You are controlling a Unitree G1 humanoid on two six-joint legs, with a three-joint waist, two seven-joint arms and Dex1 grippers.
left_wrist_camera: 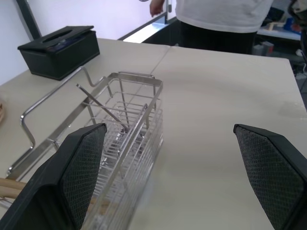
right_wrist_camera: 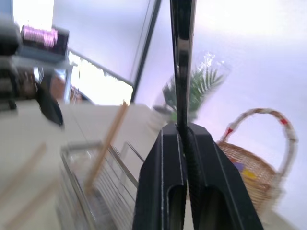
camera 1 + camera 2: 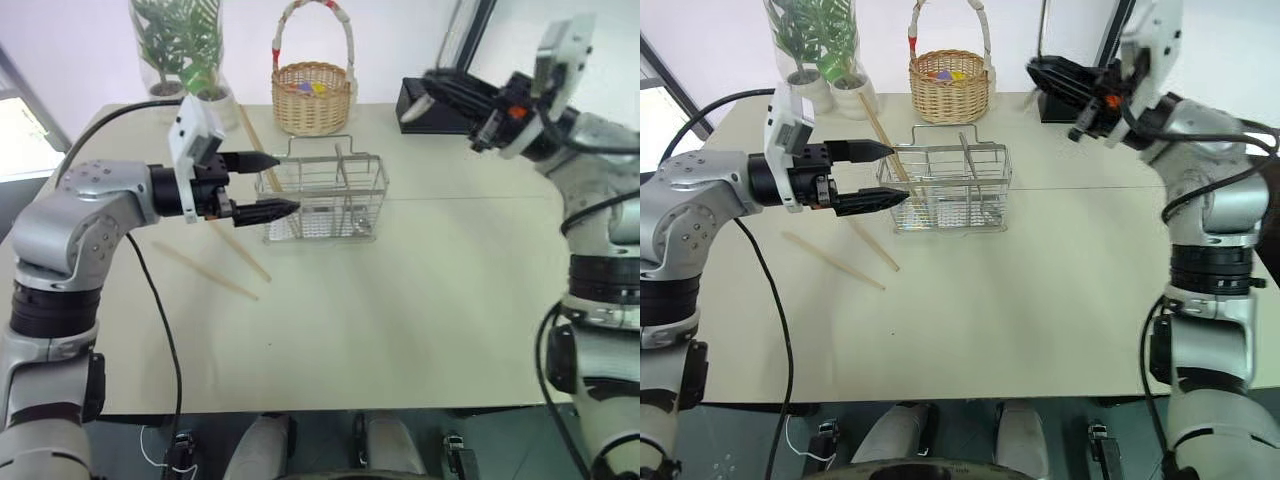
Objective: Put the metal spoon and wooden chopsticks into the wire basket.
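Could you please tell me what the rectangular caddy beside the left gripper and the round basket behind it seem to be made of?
The rectangular silver wire caddy looks like polished or plated metal: thin, shiny rods forming a see-through grid. The round tan basket with a tall hoop handle looks like woven wicker or similar plant fibre: matte, ribbed weave, the handle wrapped in what seems red and white binding.

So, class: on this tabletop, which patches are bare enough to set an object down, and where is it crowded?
Free: the broad near stretch of the table, between the wire basket and the front edge, and the right side below the black box. Crowded: the far left, with plants, wicker basket, and loose wooden chopsticks beside the open left gripper.
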